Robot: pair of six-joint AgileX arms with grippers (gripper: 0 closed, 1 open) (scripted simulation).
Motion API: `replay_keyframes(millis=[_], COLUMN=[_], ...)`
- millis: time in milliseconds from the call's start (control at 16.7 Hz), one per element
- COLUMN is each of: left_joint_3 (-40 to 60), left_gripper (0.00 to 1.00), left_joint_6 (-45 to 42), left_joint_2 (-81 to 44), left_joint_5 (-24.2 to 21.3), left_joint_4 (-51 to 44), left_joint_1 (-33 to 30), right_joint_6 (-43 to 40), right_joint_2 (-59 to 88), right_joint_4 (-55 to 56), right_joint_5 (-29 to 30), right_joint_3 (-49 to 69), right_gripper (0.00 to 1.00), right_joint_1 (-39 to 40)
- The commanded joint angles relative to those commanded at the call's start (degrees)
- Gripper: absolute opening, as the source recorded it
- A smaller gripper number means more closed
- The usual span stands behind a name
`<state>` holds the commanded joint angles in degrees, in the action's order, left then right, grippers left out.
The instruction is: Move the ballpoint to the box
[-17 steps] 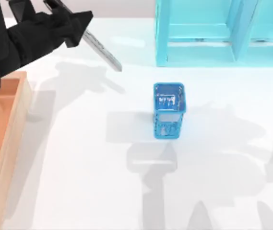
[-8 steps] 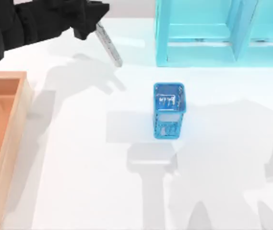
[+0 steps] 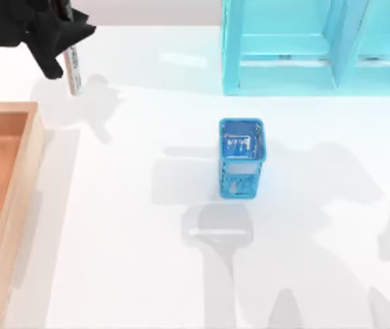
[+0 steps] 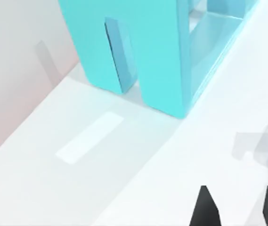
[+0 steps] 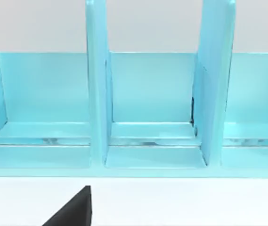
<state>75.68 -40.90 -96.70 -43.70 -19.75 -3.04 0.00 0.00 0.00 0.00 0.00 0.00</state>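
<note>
The ballpoint (image 3: 72, 74) hangs nearly upright at the back left of the table, its silver-grey barrel pointing down and its cap end hidden in the black hand. My left gripper (image 3: 62, 49) is shut on it, just beyond the far right corner of the box. The box (image 3: 35, 147) is a wooden tray with a tan rim and an orange-brown inside, lying along the table's left edge. In the left wrist view, two black fingertips (image 4: 204, 207) stand over white table near the shelf. My right gripper (image 5: 77, 212) faces the shelf's compartments.
A small blue mesh cup (image 3: 241, 157) stands upright at the table's middle. The cyan shelf unit (image 3: 318, 48) runs along the back right, and its side wall (image 4: 138, 52) and compartments (image 5: 148, 94) appear in the wrist views. White tabletop lies between the box and the cup.
My left arm has swung left with the ballpoint, from near the shelf's left side to the back left corner. The pen has gone from slanted to nearly upright.
</note>
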Motion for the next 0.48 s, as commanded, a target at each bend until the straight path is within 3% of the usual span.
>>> replay_keyframes(millis=[240, 480], left_joint_3=[5.5, 9.7], left_gripper=[0.00, 0.00], left_joint_6=[-19.2, -32.4], left_joint_2=[0.3, -0.5], left_joint_5=[-4.5, -7.9], left_joint_4=[-13.4, -25.0], left_joint_1=[5.0, 8.0], right_joint_6=[0.0, 0.0], right_joint_2=[0.0, 0.0], right_joint_4=[0.0, 0.0], right_joint_5=[0.0, 0.0], right_joint_3=[0.0, 0.0], right_gripper=[1.00, 1.00], right_joint_1=[0.0, 0.0])
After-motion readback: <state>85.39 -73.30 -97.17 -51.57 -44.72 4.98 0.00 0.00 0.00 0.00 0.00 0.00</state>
